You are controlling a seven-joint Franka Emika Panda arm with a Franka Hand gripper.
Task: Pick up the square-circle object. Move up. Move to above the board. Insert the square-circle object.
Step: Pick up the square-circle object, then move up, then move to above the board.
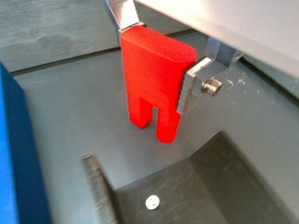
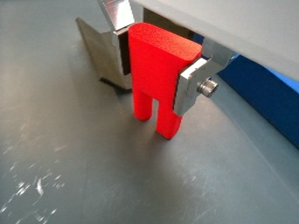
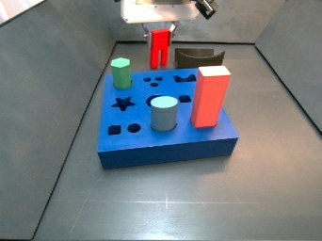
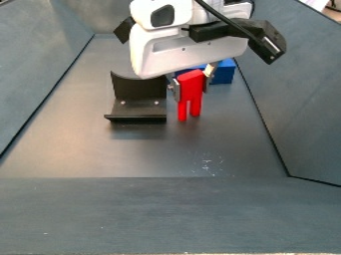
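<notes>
The square-circle object (image 1: 149, 83) is a bright red upright block with two legs. It shows in both wrist views (image 2: 158, 87) and both side views (image 3: 160, 47) (image 4: 190, 98). My gripper (image 1: 162, 54) (image 2: 156, 57) is shut on its upper part, one silver finger (image 1: 197, 80) on each narrow side. The legs hang at or just above the grey floor; I cannot tell whether they touch. The blue board (image 3: 176, 149) lies nearer the camera than the block in a side view, and shows at the frame edge in both wrist views (image 1: 10, 149) (image 2: 267, 94).
The dark fixture (image 4: 136, 100) (image 3: 195, 58) stands close beside the held block. On the board stand an orange-red rectangular block (image 3: 210, 96), a green hexagonal peg (image 3: 120, 72) and a grey-blue cylinder (image 3: 164, 113). Sloped grey walls border the floor.
</notes>
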